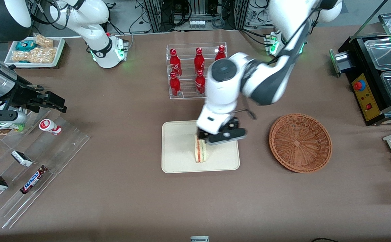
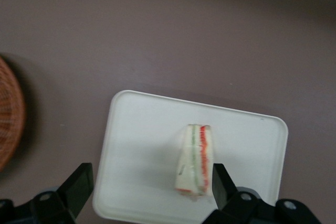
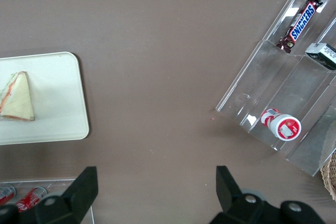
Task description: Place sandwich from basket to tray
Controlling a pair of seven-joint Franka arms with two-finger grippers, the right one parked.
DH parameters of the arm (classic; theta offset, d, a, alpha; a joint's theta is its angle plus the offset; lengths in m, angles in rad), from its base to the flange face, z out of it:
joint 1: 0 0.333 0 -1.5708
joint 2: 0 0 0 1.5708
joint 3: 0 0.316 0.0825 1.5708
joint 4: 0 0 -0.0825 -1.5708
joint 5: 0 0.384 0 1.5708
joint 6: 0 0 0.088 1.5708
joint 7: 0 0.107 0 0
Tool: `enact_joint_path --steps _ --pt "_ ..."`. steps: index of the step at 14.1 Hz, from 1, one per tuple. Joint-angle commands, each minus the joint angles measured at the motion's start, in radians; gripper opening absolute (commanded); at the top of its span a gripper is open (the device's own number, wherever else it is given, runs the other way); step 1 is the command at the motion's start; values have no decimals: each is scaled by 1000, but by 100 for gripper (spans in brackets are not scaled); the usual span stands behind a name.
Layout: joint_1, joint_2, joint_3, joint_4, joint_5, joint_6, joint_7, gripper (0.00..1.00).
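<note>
**Sandwich on tray, jaws wide**

The sandwich (image 1: pixel 201 152) stands on its edge on the tray (image 1: pixel 178 161), near the table's middle. My gripper (image 2: pixel 149 190) hovers directly above it with jaws spread wide, both fingers well above the wedge, gripping nothing. The basket (image 1: pixel 300 143) sits beside the tray, toward my end of the table.

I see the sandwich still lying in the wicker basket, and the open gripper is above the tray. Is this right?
Not quite. The sandwich stands on the tray, as the front view shows; the basket beside it holds nothing. The gripper is open above the tray, as you say.
</note>
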Motion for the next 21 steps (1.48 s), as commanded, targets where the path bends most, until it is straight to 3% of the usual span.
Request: enact_joint_path --steps 1,7,10,15,18,21 --pt "95 -95 -7 -84 -35 -81 117 100" --pt "330 -279 -6 -307 -37 -110 409 100" --pt "419 -336 -7 -309 -42 -200 594 100" --pt "520 -440 -9 -281 -112 -318 855 100" --pt "538 -494 41 -253 -173 -345 1010 100" --pt "536 -494 62 -217 -180 -365 1024 100"
